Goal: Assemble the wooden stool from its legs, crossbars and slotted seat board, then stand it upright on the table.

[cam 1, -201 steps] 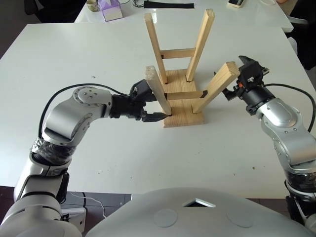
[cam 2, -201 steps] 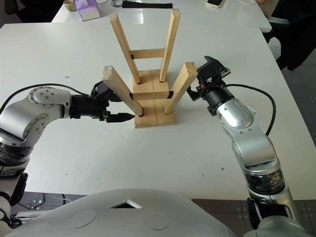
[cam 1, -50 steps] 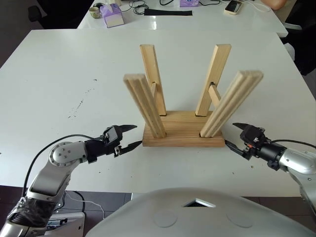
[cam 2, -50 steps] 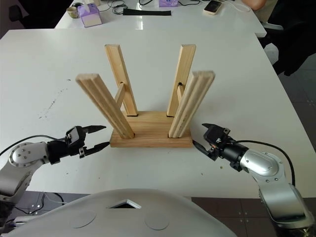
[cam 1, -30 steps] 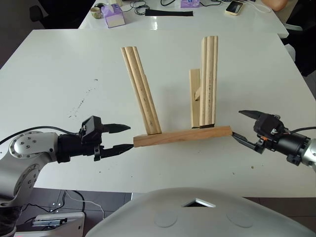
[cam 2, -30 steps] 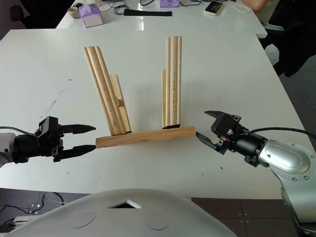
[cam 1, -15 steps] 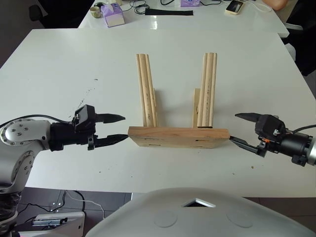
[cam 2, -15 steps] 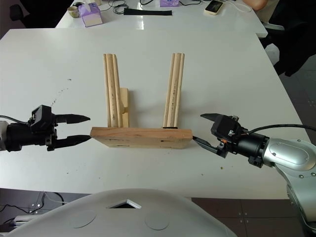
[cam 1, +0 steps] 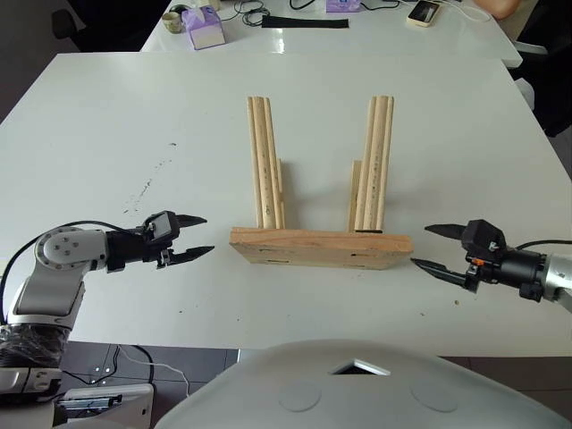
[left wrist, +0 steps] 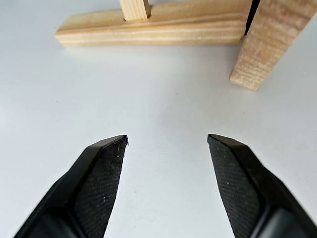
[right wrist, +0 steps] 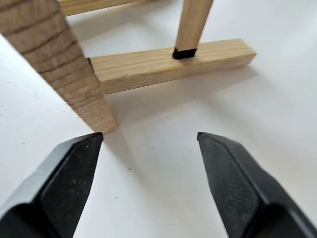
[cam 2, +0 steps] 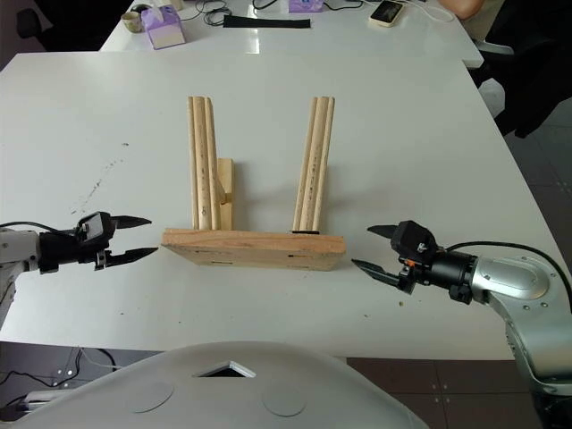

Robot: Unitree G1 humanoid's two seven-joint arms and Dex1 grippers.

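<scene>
Stool: the pale wooden stool (cam 1: pixel 317 192) looks fully joined and lies on its side on the white worktop (cam 1: pixel 107 116).
Seat: the slotted rectangular seat board (cam 1: pixel 322 249) stands on its long edge, nearest the robot.
Legs: the square wooden legs (cam 1: pixel 265 161) stretch flat away from the board, with a short wooden crossbar (cam 2: pixel 225 183) showing between the left pair.
Left tool: the left tool (cam 1: pixel 207 234) is released with its fingers spread, low over the worktop near the board's left end and not touching it.
Right tool: the right tool (cam 1: pixel 420 245) is also released and spread wide, near the board's right end and apart from it.
Step in hand: assembly appears finished; standing the stool upright is not yet done.
Next move: probably both tools close in on the board's ends, clamp evenly, then swing the legs downward until all the feet meet the worktop together.
</scene>
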